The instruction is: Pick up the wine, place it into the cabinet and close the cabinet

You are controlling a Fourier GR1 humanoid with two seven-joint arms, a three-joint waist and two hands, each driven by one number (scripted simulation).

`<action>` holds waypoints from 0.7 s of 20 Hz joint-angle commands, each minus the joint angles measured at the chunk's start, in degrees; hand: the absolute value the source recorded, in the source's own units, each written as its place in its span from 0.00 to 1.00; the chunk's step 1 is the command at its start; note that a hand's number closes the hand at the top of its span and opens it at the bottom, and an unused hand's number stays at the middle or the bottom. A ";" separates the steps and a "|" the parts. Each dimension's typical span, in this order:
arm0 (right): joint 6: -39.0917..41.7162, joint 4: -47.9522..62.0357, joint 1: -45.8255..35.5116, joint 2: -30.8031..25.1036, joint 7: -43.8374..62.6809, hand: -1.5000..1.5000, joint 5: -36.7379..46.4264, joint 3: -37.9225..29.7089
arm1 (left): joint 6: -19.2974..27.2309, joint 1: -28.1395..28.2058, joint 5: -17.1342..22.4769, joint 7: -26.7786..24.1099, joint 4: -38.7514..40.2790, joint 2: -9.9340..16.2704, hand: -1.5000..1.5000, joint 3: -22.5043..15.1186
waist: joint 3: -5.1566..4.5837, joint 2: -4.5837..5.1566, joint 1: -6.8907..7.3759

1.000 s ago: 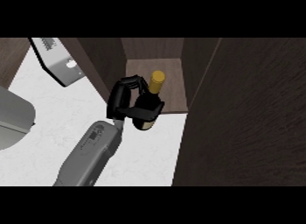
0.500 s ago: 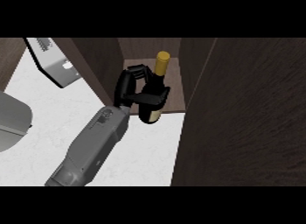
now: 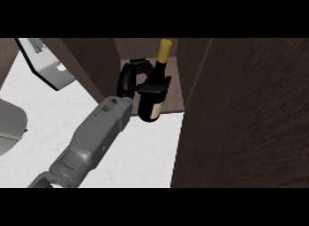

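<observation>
Now left hand [image 3: 136, 79] curled round wine [image 3: 152, 95], bottle partly inside open cabinet [image 3: 173, 88] compartment.

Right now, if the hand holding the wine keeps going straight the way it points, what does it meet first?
Probably the cabinet's back wall: the left hand, curled round the wine bottle, points into the open compartment. Depth is unclear.

Left robot hand [image 3: 136, 79] curled round wine bottle [image 3: 152, 103], at open cabinet [image 3: 176, 95].
</observation>
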 commanded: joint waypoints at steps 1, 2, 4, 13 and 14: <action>0.87 -8.57 3.39 -1.35 1.84 0.00 -3.49 -0.75 | 0.10 -2.96 2.37 -2.22 5.08 -0.01 1.00 2.53 | 0.00 0.31 -0.76; 1.05 -10.91 2.73 -1.67 4.16 0.00 -4.09 -0.84 | -1.16 -2.58 1.83 -2.92 5.75 -0.01 1.00 3.35 | -0.06 0.23 0.07; 1.30 -9.65 3.60 -1.16 2.59 0.00 -3.11 1.19 | 0.30 -5.51 3.48 0.47 7.31 -0.01 1.00 3.31 | -0.02 0.15 -1.07; 1.57 -7.10 5.14 -0.33 -1.19 0.00 -3.23 1.94 | 1.02 -7.77 3.32 -5.14 13.98 1.15 1.00 7.20 | -0.01 0.72 -1.35; 3.15 -8.40 6.05 -2.32 -1.94 0.00 -3.51 1.98 | 1.70 -7.79 2.79 -5.46 14.67 1.31 1.00 6.81 | 0.02 0.92 -2.71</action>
